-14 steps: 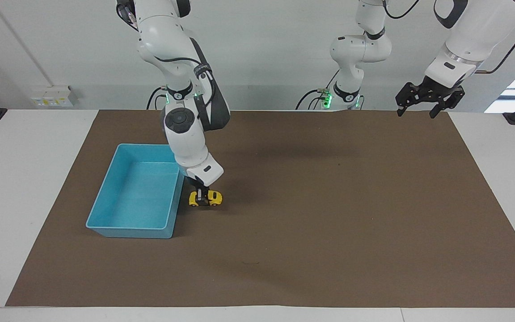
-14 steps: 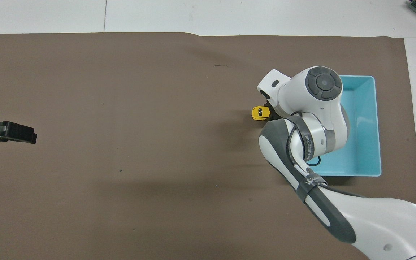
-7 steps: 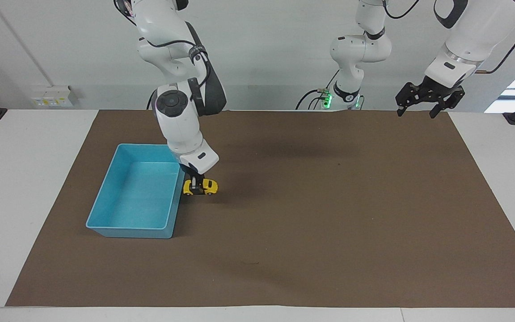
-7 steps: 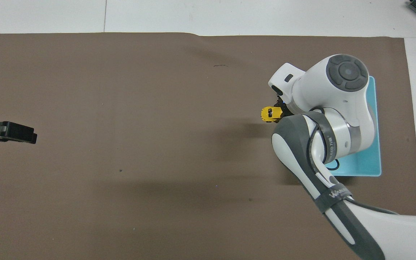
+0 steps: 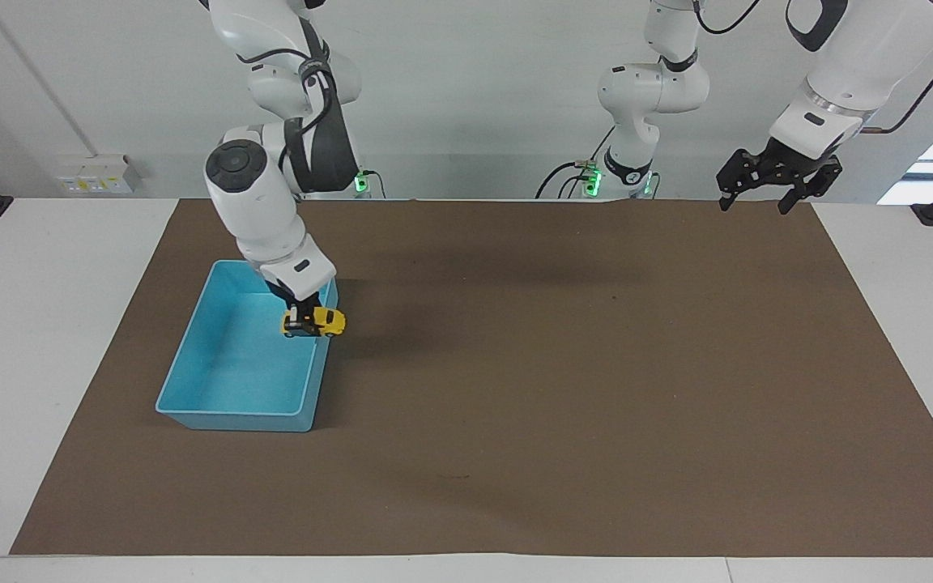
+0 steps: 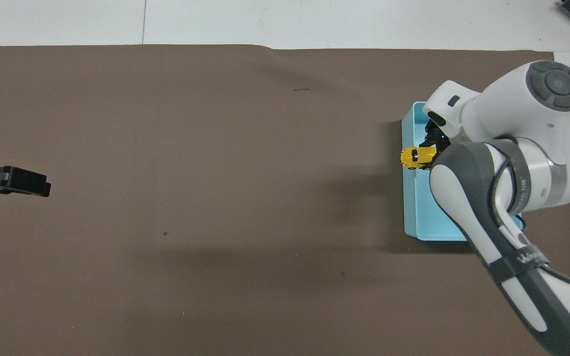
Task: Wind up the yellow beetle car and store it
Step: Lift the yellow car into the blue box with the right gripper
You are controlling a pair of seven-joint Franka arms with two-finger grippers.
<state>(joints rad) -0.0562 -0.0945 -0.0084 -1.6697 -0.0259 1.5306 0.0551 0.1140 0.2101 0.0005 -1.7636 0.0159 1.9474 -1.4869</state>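
The right gripper, left of centre in the facing view, is clamping the yellow beetle car by its roof and carrying it in the air. The toy is hanging level, wheels down, over the wall of the blue bin that faces the middle of the table, so part of it is already above the bin's floor. A grip from above is keeping the wheels free and is letting the car go down flat, which looks like the reason for the hold.

In the overhead view the same car is showing at centre right of the frame, over the bin's long wall, with the right arm's wrist and elbow covering most of the bin. The bin is sitting on the brown mat toward the right arm's end of the table, close to that arm's base, which seems to be why this arm is doing the carrying.

The left gripper, at the upper right of the facing view, is waiting with its fingers spread and nothing in them, raised over the mat's corner. The storing step appears nearly done: the car is not yet released.
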